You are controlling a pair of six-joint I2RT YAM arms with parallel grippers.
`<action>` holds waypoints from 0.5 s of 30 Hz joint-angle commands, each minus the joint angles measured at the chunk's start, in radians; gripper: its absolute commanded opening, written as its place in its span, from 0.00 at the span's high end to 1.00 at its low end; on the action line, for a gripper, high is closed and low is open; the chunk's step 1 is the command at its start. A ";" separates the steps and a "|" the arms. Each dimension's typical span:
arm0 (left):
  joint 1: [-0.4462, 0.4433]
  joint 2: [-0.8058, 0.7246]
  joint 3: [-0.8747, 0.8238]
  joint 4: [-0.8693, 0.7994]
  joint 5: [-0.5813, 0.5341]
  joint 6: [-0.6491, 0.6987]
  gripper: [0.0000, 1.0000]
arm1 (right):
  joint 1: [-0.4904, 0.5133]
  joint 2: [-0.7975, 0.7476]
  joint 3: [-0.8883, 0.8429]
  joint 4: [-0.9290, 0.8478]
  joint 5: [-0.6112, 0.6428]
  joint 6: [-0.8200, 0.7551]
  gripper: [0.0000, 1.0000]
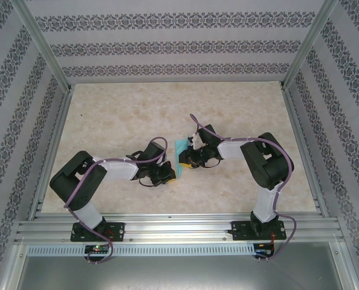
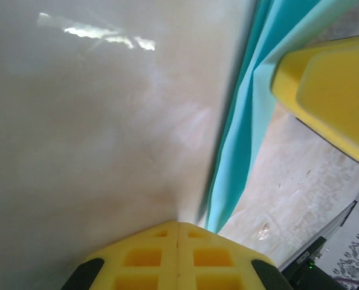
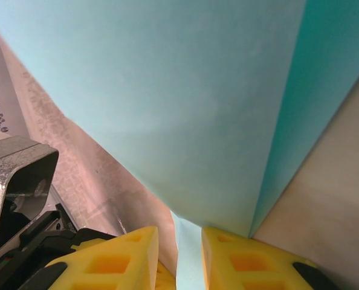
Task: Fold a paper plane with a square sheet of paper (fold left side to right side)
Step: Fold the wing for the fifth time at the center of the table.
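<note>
L gripper (image 2: 178, 235): fingers clenched tight together, nothing btwn them. The tip sits low over the table (image 2: 95, 121), just beside the near corner of the square sheet of paper (image 2: 243, 133). Can't tell if it touches the sheet.

Sheet: mid-table btwn the two arms in the top view. Part is lifted off the surface, w/ layered folds showing along its L edge.

R gripper (image 3: 188, 241): part open at the sheet, not gripping it. A thin strip of turquoise runs down btwn its two yellow fingers, and the rest fans up and away from them, w/ a darker panel on the R side.

Step in hand, prob: carrying the L side over onto the R side, R gripper paused and L gripper free to pin.

To do it well:
- L tip goes down on the fold line as an anchor so the sheet can't slide.
- R carries its edge over in a low arc w/ no tugging. Paper looks thin, so it could slip out or tear at the pinch.
- Line up edges before flattening.
- Let go only once the flap lies flat, then run the closed L fingers along the crease.
</note>
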 commanded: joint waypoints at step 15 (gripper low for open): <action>0.006 -0.038 0.042 0.105 0.060 -0.038 0.92 | -0.005 0.057 -0.026 -0.068 0.119 0.000 0.73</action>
